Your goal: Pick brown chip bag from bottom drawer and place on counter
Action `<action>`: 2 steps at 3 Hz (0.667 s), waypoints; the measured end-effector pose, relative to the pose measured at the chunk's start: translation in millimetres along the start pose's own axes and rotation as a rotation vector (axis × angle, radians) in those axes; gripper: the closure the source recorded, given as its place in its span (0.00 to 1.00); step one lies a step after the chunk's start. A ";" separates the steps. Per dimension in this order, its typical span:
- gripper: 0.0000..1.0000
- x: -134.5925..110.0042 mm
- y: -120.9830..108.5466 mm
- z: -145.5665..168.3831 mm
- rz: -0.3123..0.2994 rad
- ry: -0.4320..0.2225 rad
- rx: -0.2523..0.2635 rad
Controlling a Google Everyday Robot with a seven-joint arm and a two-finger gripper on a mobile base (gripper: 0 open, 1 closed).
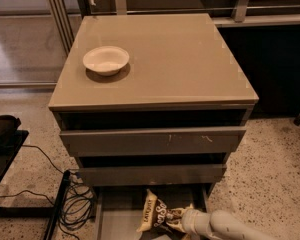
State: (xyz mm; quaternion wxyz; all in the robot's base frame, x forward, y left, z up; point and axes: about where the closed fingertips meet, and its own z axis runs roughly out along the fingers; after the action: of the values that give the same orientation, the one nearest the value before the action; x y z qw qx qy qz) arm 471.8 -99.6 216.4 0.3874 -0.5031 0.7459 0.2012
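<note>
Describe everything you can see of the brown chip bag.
The chip bag is crinkly and dark brown, with tan ends and white lettering. It sits tilted in the open bottom drawer, towards the drawer's right side. The gripper is at the bag's right end; it holds the bag.
</note>
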 end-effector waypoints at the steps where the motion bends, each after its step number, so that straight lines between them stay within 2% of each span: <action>1: 1.00 -21.8 1.9 -30.9 -0.036 -0.021 0.022; 2: 1.00 -63.9 -0.1 -66.1 -0.107 -0.019 0.035</action>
State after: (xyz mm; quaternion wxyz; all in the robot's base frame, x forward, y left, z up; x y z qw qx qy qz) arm 459.4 -107.2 307.1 0.4136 -0.5332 0.7177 0.1719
